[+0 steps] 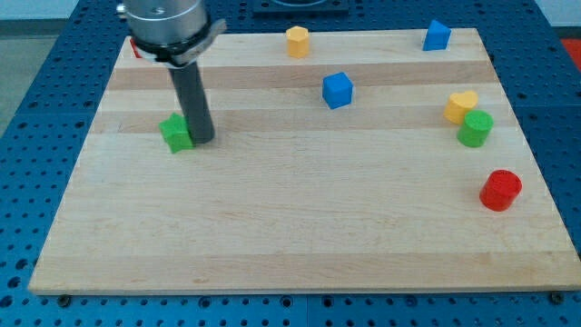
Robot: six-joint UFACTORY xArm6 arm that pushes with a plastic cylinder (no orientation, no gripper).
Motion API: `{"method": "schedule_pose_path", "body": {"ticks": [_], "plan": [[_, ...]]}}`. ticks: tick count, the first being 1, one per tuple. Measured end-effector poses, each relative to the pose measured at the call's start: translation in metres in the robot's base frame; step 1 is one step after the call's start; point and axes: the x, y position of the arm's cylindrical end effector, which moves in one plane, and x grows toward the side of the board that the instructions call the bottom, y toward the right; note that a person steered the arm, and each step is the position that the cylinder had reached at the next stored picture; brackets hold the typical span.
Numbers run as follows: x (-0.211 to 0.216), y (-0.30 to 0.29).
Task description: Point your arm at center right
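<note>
We keep my tip touching green block, far from goal. No jaws on rod (nothing gripped). Target: bare board just left of green cylinder. Sweep below blue cube; stop short of yellow block.

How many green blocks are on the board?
2: one green block at the view's left, touching my tip; one green cylinder at the right, beside the yellow block.
</note>
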Motion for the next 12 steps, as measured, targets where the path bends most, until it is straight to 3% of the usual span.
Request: {"method": "schedule_pose_path", "body": {"ticks": [1, 6, 10, 12], "plan": [[-0.007, -0.032], [-0.008, -0.048], [0.031, 0.002], [0.031, 0.079]]}}
